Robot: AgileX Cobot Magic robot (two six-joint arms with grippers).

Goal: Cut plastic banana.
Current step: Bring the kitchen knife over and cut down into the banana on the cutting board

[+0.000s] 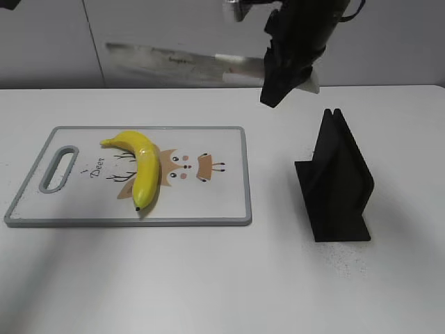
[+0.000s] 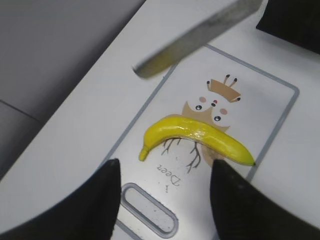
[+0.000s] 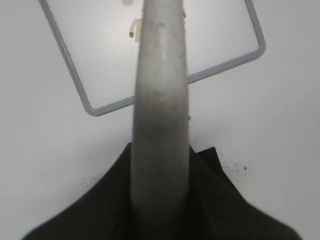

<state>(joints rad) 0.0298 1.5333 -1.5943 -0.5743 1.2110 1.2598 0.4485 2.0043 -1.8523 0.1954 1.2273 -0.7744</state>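
The yellow plastic banana lies on a white cutting board with a grey rim and a deer drawing. It also shows in the left wrist view. My right gripper is shut on the white handle of a knife, held high above the table behind the board, blade pointing left. The blade shows edge-on in the right wrist view and crosses the top of the left wrist view. My left gripper is open and empty above the board's handle slot, not in the exterior view.
A black knife stand stands on the white table to the right of the board. A grey wall runs behind the table. The cutting board's corner shows below the blade in the right wrist view.
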